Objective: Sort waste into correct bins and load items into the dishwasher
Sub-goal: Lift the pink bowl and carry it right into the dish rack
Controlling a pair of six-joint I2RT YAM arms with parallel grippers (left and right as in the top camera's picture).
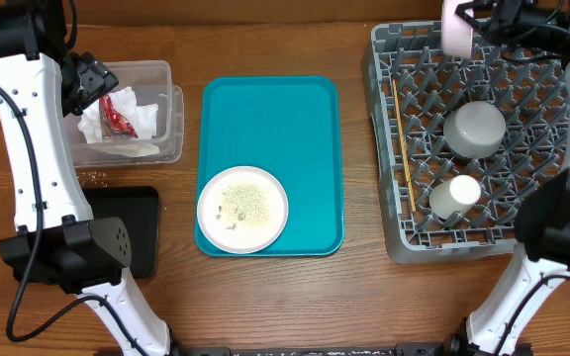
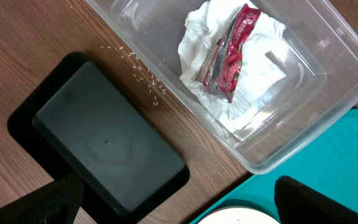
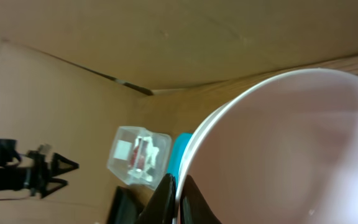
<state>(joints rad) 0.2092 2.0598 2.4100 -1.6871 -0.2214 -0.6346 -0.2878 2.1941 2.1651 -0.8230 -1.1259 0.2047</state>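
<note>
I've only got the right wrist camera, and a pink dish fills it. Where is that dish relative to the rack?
Observer: The pink dish hangs over the rack's far corner, on the tray side.
Operator: What's loaded already?
Observer: A grey-white bowl, a white cup and chopsticks.
Operator: Anything left on the tray?
Observer: One plate with crumbs, at the near end of the teal tray.
</note>
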